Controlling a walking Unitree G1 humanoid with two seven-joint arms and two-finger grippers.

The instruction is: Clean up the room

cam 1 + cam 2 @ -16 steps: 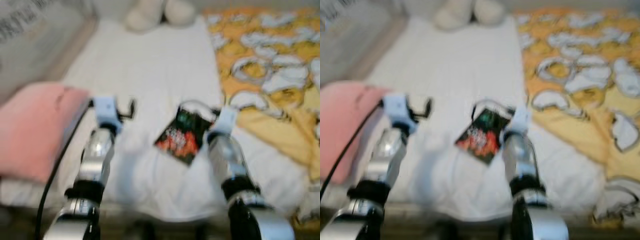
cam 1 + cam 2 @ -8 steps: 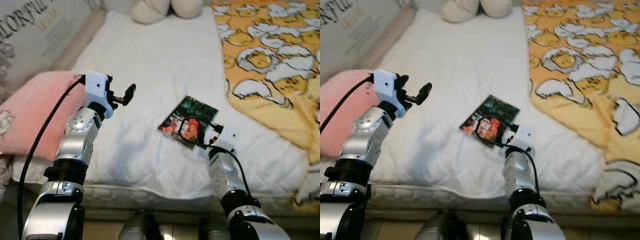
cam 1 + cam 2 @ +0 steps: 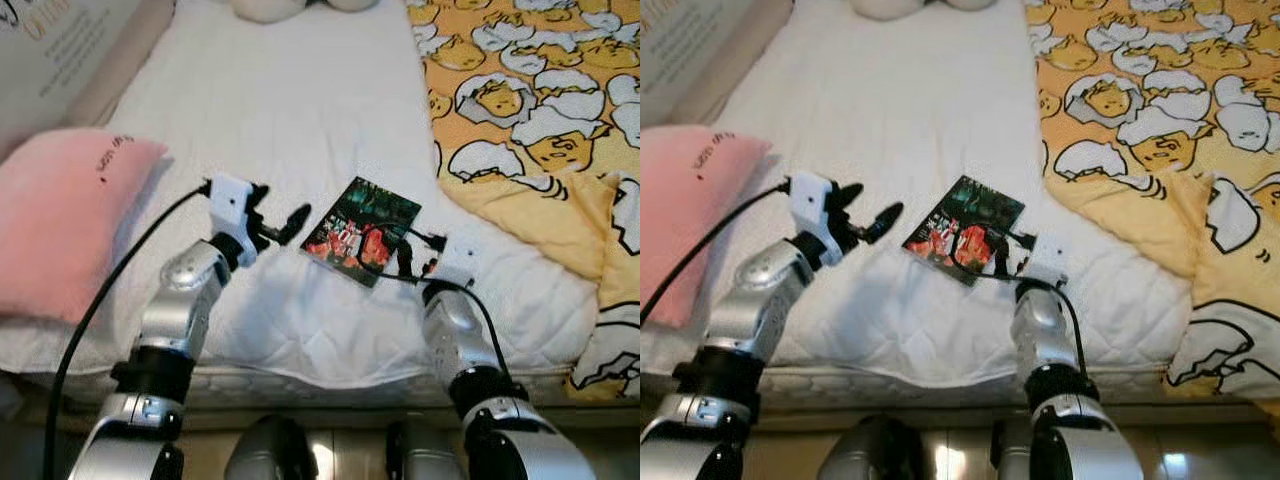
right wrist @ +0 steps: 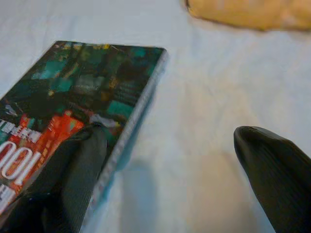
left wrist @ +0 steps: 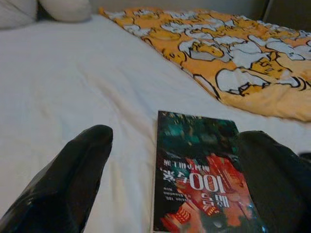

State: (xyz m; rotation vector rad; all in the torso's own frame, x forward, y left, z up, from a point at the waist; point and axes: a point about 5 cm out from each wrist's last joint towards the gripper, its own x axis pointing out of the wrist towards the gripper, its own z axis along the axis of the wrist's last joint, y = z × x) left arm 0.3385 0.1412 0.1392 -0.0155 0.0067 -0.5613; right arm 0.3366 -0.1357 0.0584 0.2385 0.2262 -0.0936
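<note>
A book (image 3: 361, 229) with a dark green and red cover lies flat on the white mattress (image 3: 290, 110). My left gripper (image 3: 284, 216) hovers just left of the book, open. In the left wrist view its fingers (image 5: 65, 182) stand wide apart with the book (image 5: 199, 179) ahead between them. My right gripper (image 3: 418, 251) is at the book's right side, open. In the right wrist view one finger (image 4: 68, 170) rests over the book's cover (image 4: 82, 92), and the other is over the bare sheet.
A pink pillow (image 3: 62, 220) lies at the left of the bed. A yellow patterned duvet (image 3: 540, 110) covers the right side. Pale cushions (image 3: 265, 8) sit at the far end. The mattress edge (image 3: 320, 372) runs just before my arms.
The camera has shifted and sharpened. My left gripper has come in from the pillow side to the book's left edge. My right gripper now sits at the book's right side.
</note>
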